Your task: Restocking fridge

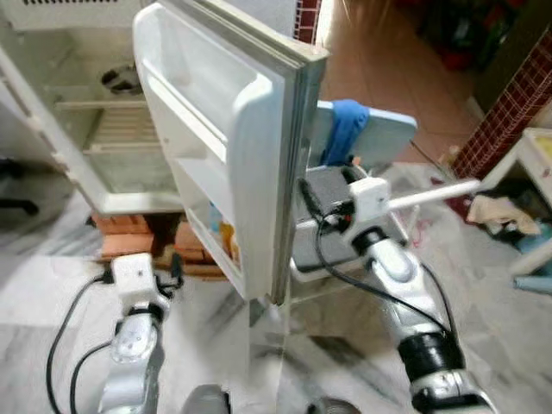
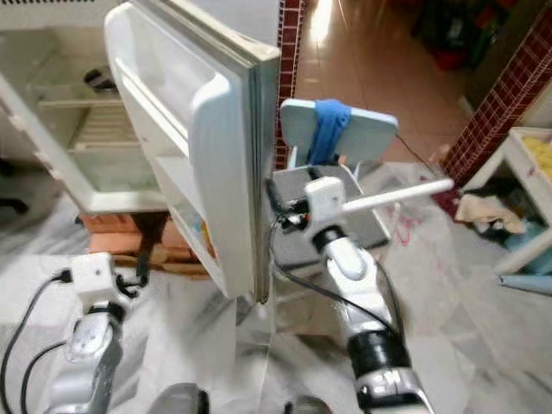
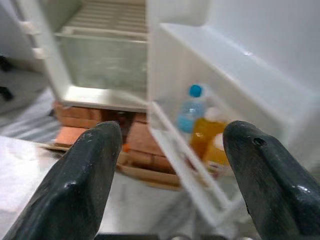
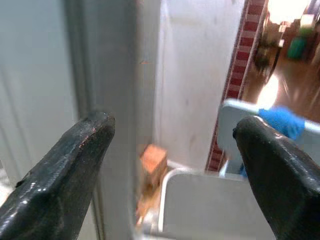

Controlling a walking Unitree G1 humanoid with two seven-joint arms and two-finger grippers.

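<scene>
The white fridge (image 1: 95,129) stood open on bricks (image 1: 129,235), its door (image 1: 233,147) swung toward the robot with a blue-capped bottle (image 3: 190,107) and an orange bottle (image 3: 206,137) in the lower door shelf. The left gripper (image 3: 170,185) hung wide open before that shelf. The right gripper (image 4: 172,165), fingers also spread, reached past the door's outer edge near a pale chair (image 1: 366,129) draped with a blue cloth (image 1: 345,125).

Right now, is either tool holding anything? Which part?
Nothing is held. The left tool is open in front of the fridge door shelves. The right tool is open beside the door's outer edge, gripping nothing.
</scene>
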